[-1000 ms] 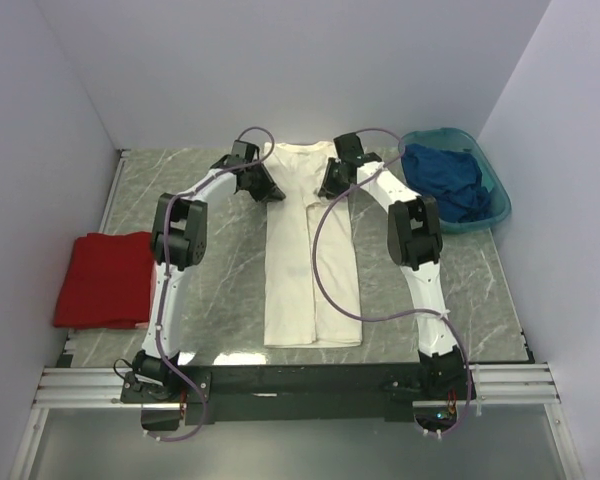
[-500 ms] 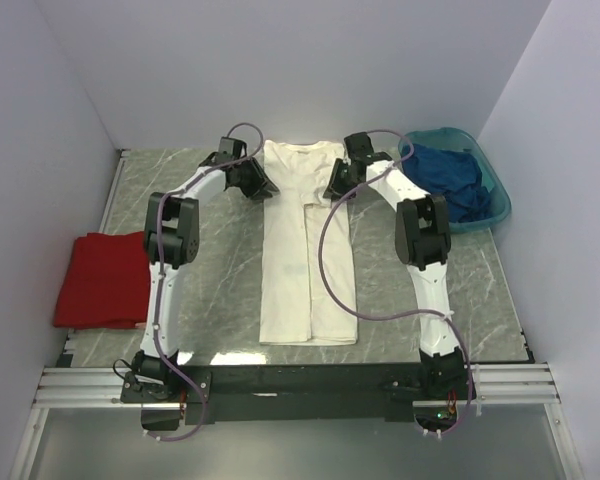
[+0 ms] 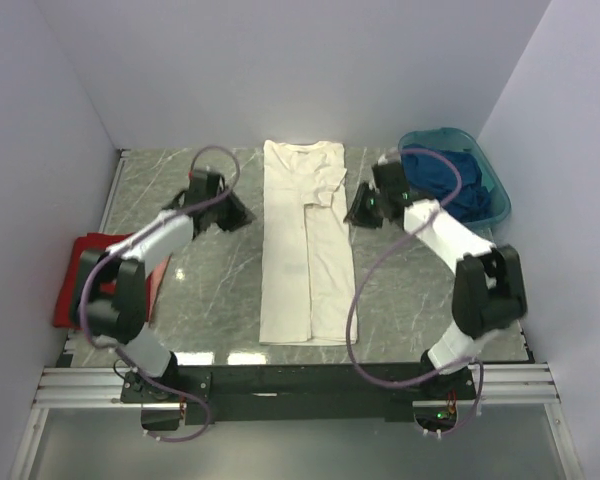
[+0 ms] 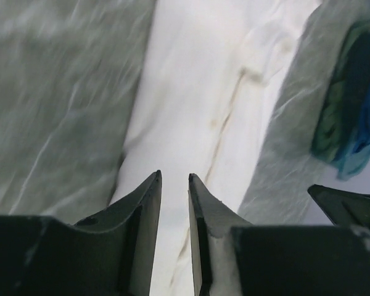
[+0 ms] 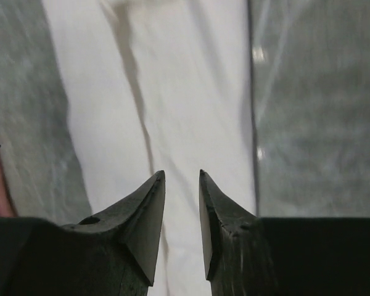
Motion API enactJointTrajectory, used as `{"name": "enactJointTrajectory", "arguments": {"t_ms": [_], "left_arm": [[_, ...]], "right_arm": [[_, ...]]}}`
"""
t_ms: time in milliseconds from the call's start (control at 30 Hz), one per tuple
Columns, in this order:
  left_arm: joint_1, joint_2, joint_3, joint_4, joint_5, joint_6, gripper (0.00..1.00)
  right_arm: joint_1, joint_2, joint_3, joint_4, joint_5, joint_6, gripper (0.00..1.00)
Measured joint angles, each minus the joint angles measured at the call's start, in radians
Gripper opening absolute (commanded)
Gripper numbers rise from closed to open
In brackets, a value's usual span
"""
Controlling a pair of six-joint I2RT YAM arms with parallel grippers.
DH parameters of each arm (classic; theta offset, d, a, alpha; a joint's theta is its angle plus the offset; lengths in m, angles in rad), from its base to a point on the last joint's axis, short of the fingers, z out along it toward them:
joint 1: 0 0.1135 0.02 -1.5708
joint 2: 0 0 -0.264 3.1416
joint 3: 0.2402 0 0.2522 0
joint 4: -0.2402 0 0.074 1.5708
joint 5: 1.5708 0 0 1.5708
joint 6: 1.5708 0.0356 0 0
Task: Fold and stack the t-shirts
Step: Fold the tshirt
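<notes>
The cream-white t-shirt [image 3: 308, 250] lies folded into a long narrow strip down the middle of the table, collar at the far end. It also shows in the left wrist view [image 4: 203, 92] and the right wrist view [image 5: 172, 92]. My left gripper [image 3: 244, 214] [image 4: 174, 179] hovers just left of the strip, slightly open and empty. My right gripper [image 3: 352, 214] [image 5: 181, 176] hovers just right of it, slightly open and empty. The red t-shirt [image 3: 100, 280] lies folded at the left edge, partly behind my left arm. The dark blue t-shirt [image 3: 450, 180] sits crumpled in the basin.
The teal plastic basin [image 3: 495, 205] stands at the back right, and shows in the left wrist view [image 4: 327, 123]. White walls close in the back and both sides. The marble tabletop [image 3: 210, 290] shows between the shirts.
Both grippers have let go of the cream shirt's shoulders and pulled outward and nearer, off the cloth to either side. The shirt stays flat; a small sleeve fold now shows near its right shoulder.
</notes>
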Motion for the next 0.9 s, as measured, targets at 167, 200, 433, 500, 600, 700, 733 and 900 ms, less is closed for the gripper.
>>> {"name": "enactJointTrajectory", "arguments": {"t_ms": [167, 200, 433, 500, 600, 700, 733, 900], "left_arm": [[-0.131, -0.2, -0.34, 0.008, -0.089, -0.029, 0.37], [-0.17, -0.233, -0.395, 0.002, -0.104, -0.036, 0.37], [-0.36, -0.465, -0.66, -0.022, -0.157, -0.106, 0.46], [-0.381, -0.534, -0.695, -0.032, -0.164, -0.117, 0.48], [-0.406, -0.599, -0.707, -0.042, -0.17, -0.125, 0.49], [-0.444, -0.626, -0.707, -0.056, -0.183, -0.137, 0.49], [-0.457, -0.63, -0.708, -0.063, -0.184, -0.143, 0.48], [-0.517, -0.632, -0.742, -0.084, -0.195, -0.19, 0.45]], "right_arm": [[0.054, -0.261, -0.42, 0.069, -0.004, 0.032, 0.36], [0.067, -0.314, -0.5, 0.082, -0.006, 0.041, 0.36], [0.167, -0.608, -0.82, 0.104, -0.032, 0.104, 0.37], [0.185, -0.672, -0.879, 0.108, -0.037, 0.123, 0.38], [0.197, -0.731, -0.936, 0.107, -0.048, 0.143, 0.38], [0.209, -0.765, -0.969, 0.107, -0.063, 0.161, 0.39], [0.216, -0.77, -0.977, 0.109, -0.068, 0.166, 0.4], [0.254, -0.773, -1.001, 0.119, -0.089, 0.188, 0.4]]}}
